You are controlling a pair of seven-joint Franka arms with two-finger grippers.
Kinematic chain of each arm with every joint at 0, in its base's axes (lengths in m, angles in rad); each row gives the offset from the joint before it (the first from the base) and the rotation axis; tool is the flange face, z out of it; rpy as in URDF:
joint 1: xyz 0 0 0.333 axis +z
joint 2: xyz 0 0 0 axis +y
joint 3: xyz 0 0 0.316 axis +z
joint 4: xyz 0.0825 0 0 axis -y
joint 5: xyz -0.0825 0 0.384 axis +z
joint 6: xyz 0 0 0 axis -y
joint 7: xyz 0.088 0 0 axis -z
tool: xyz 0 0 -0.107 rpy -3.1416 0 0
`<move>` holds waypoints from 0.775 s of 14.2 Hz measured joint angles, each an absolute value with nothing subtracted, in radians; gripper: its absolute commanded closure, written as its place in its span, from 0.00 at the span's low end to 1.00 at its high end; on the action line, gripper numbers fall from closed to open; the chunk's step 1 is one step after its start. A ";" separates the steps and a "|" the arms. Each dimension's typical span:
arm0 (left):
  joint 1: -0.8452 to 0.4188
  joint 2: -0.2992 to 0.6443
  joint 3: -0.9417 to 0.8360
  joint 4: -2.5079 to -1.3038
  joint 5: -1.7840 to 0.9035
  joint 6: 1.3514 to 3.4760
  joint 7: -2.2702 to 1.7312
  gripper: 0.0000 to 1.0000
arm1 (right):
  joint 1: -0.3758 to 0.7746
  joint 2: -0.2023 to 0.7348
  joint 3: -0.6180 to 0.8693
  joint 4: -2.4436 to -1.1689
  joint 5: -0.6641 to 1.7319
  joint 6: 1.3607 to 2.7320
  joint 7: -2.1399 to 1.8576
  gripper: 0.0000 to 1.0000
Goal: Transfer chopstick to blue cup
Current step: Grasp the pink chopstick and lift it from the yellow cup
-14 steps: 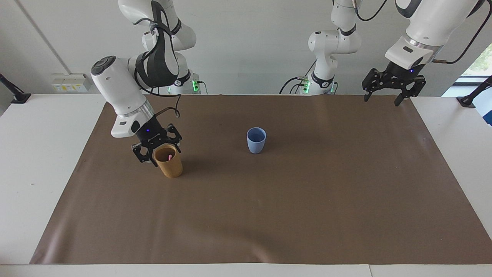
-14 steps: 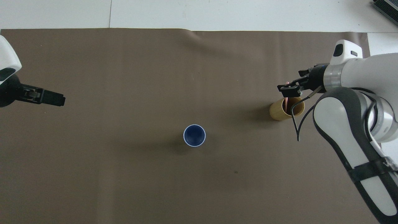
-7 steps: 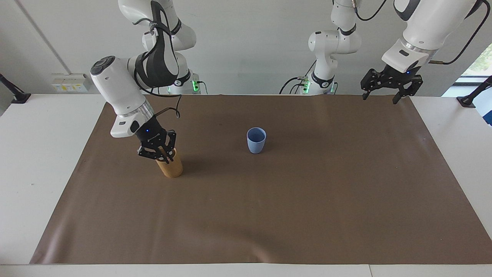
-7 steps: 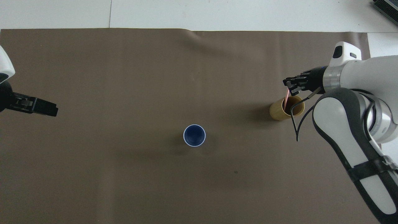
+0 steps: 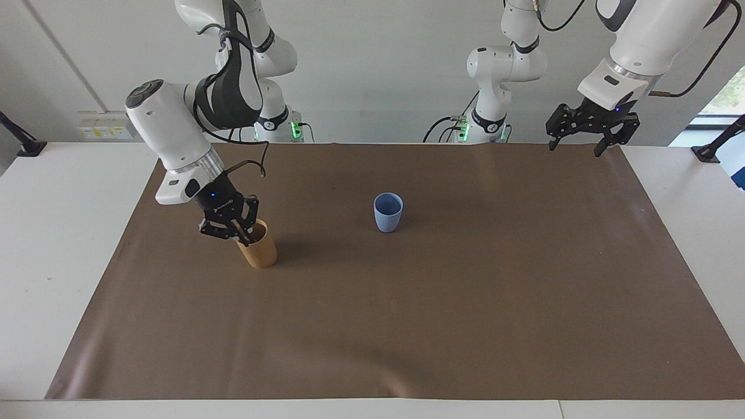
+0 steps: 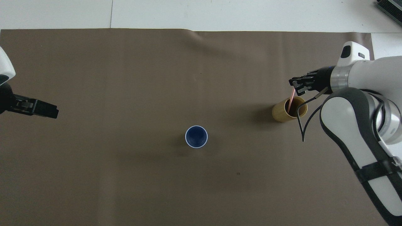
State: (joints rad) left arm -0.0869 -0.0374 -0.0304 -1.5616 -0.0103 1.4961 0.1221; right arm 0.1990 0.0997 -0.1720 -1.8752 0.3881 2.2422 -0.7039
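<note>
Since clamping, right end effector (image 5: pixel 241 231) lifts chopstick (image 6: pixel 290 103)

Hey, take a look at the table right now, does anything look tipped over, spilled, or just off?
Nothing stands out. The blue cup and the tan cup both stand upright on the brown mat, nothing spilled. The right gripper, shut on the pink chopstick, is over the tan cup; the left gripper waits open.

Table (image 5: pixel 35 233) – brown mat (image 5: pixel 407 326) – blue cup (image 5: pixel 387 212), tan cup (image 5: pixel 259 247).
</note>
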 measured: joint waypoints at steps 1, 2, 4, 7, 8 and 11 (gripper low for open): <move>-0.087 -0.037 -0.030 -1.562 -0.010 1.496 0.122 0.00 | 0.193 0.082 -0.173 -1.866 0.389 2.221 -0.701 1.00; -0.087 -0.038 -0.030 -1.562 -0.010 1.496 0.122 0.00 | 0.188 0.060 -0.175 -1.855 0.390 2.194 -0.693 1.00; -0.087 -0.038 -0.030 -1.562 -0.010 1.496 0.122 0.00 | 0.185 0.014 -0.179 -1.833 0.392 2.141 -0.662 1.00; -0.086 -0.038 -0.030 -1.562 -0.010 1.496 0.122 0.00 | 0.186 -0.027 -0.177 -1.779 0.392 2.062 -0.600 1.00; -0.086 -0.038 -0.030 -1.562 -0.010 1.496 0.122 0.00 | 0.189 -0.030 -0.175 -1.753 0.392 2.038 -0.575 1.00; -0.086 -0.038 -0.030 -1.562 -0.010 1.496 0.122 0.00 | 0.216 -0.031 -0.155 -1.708 0.392 2.017 -0.492 1.00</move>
